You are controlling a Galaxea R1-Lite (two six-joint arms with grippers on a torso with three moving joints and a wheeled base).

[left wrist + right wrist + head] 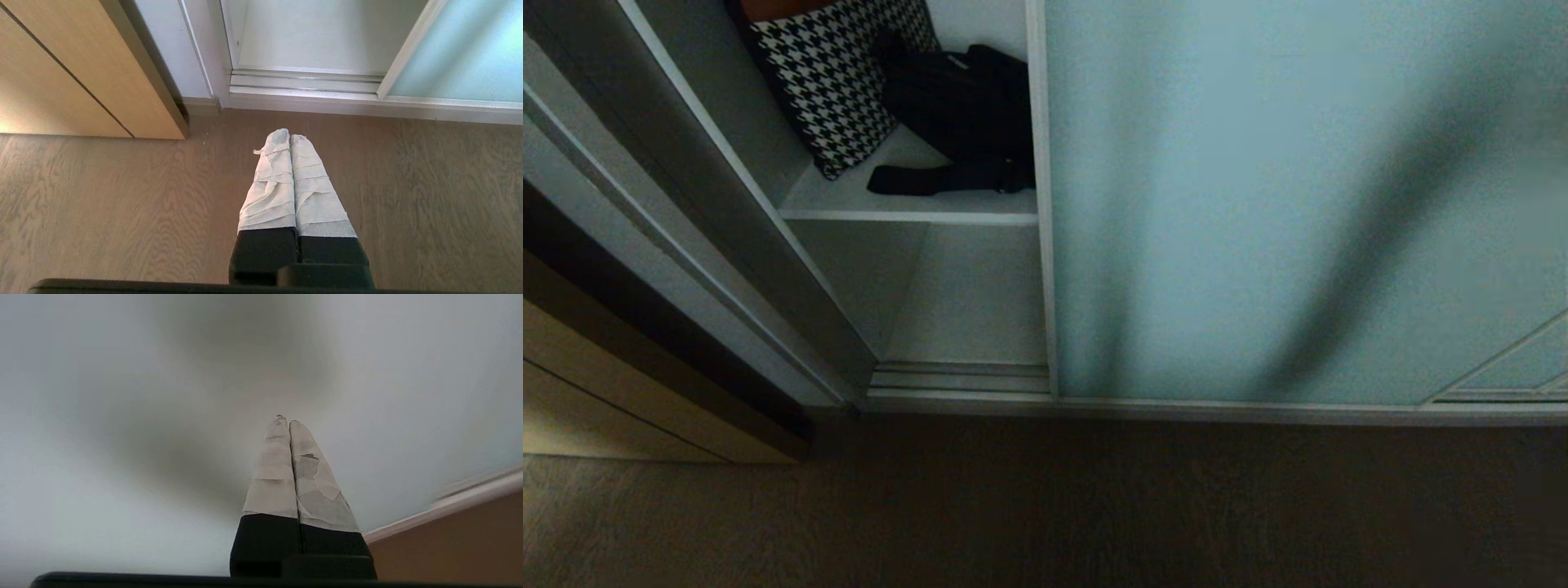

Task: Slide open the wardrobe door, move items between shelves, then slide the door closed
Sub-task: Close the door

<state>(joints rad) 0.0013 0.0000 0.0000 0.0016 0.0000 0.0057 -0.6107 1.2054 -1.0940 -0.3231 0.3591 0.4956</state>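
The sliding wardrobe door, frosted pale blue-green glass in a slim silver frame, covers most of the wardrobe and leaves a narrow gap at its left. Through the gap a black fabric bag lies on a white shelf, its strap trailing forward. My right gripper is shut with nothing in it and points at the frosted door, close to the glass. My left gripper hangs shut and empty over the floor before the door's track. Neither arm shows in the head view.
A black-and-white houndstooth cushion leans beside the bag on the same shelf. A lower compartment lies below it. A light wooden cabinet stands at the left of the wardrobe. Brown wood floor runs along the front.
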